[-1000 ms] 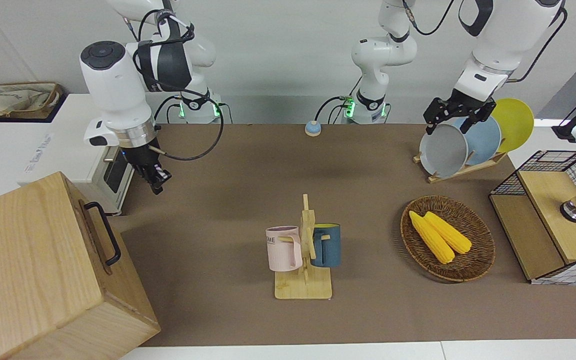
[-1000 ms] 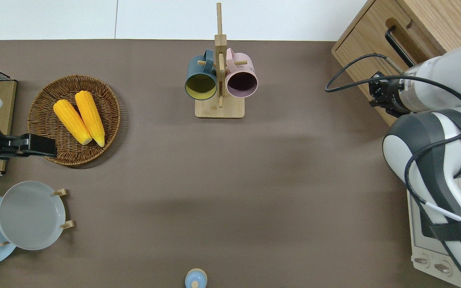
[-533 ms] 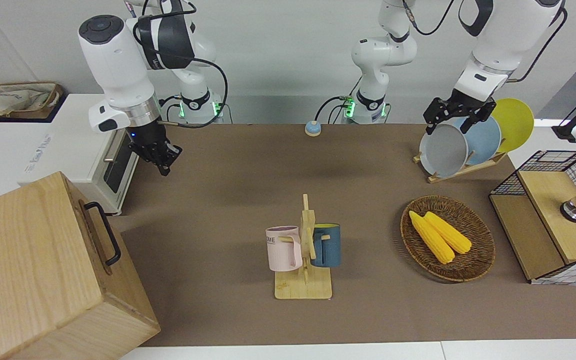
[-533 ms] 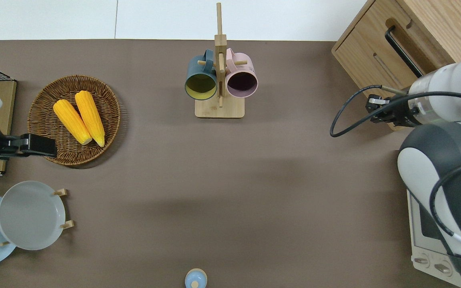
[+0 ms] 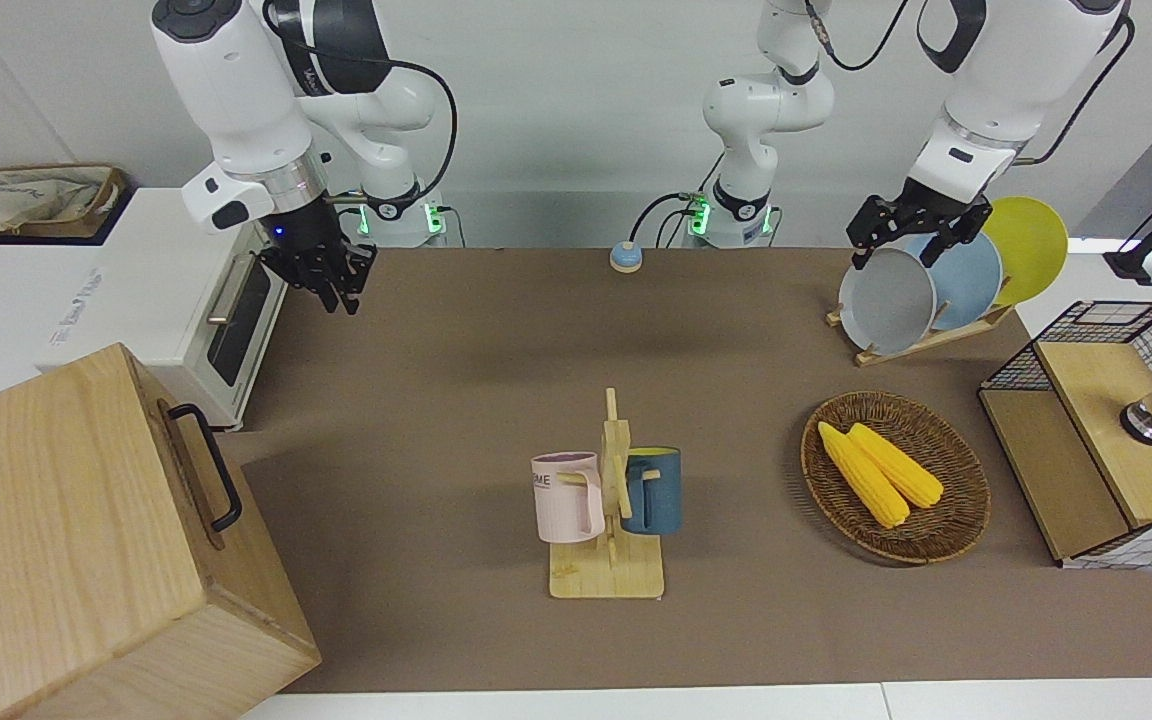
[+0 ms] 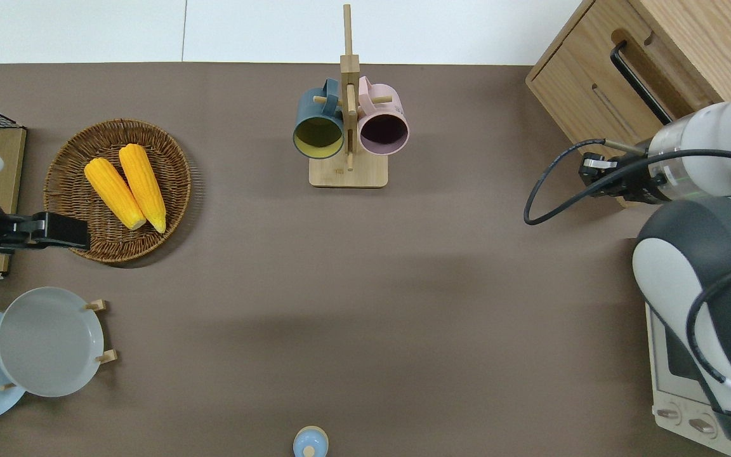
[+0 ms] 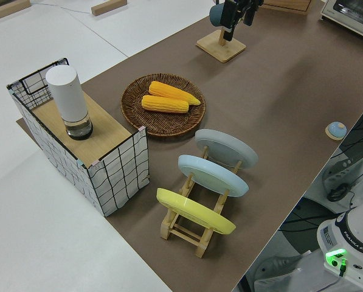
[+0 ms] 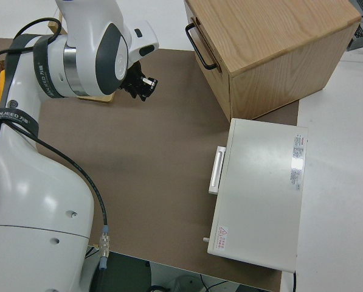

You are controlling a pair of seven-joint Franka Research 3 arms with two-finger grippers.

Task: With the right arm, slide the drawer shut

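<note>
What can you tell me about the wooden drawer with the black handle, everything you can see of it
The drawer is a wide, shallow light-wood panel in the pale wooden cabinet at the right arm's end of the table. A black metal loop handle stands out from its front, under a notch in the cabinet top. Its front looks flush with the cabinet face, so it appears shut. Nothing touches it; the right gripper is up in the air, clear of it.

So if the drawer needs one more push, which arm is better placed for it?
Probably the right arm. Its hand is up over the open table, close to the drawer, which already looks flush with the cabinet. The left arm is parked.
</note>
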